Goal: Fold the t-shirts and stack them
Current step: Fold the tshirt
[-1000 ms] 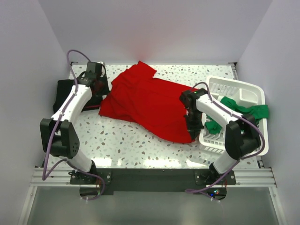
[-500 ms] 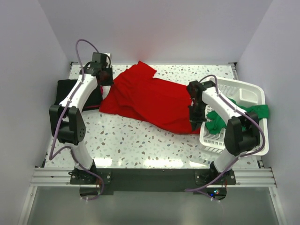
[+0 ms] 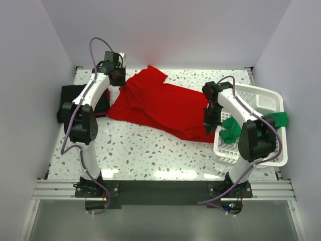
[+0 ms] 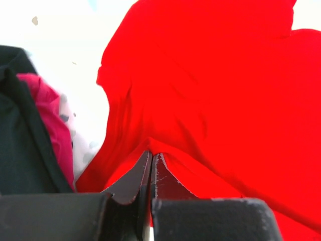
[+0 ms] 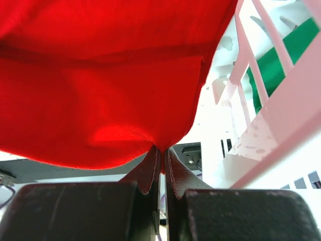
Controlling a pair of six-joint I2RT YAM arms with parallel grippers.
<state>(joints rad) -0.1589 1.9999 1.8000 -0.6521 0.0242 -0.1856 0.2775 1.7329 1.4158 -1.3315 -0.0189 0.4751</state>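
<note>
The speckled table [image 3: 150, 150] has walls close on three sides and bare room along its front. The red t-shirt [image 3: 165, 105] stretches across the middle, up to the white basket [image 3: 261, 95] at the right edge. A green t-shirt [image 3: 277, 119] hangs in the basket, and a black t-shirt [image 3: 69, 96] lies at the left edge. The left gripper [image 4: 151, 156] pinches the red shirt's left side. The right gripper [image 5: 161, 150] pinches its right edge, just beside the basket.

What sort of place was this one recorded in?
Probably a lab robot test cell, not a home: plain white walls box in a speckled table, and the left arm and right arm are bolted to a metal rail at its near edge, a red t-shirt spread between them.
</note>
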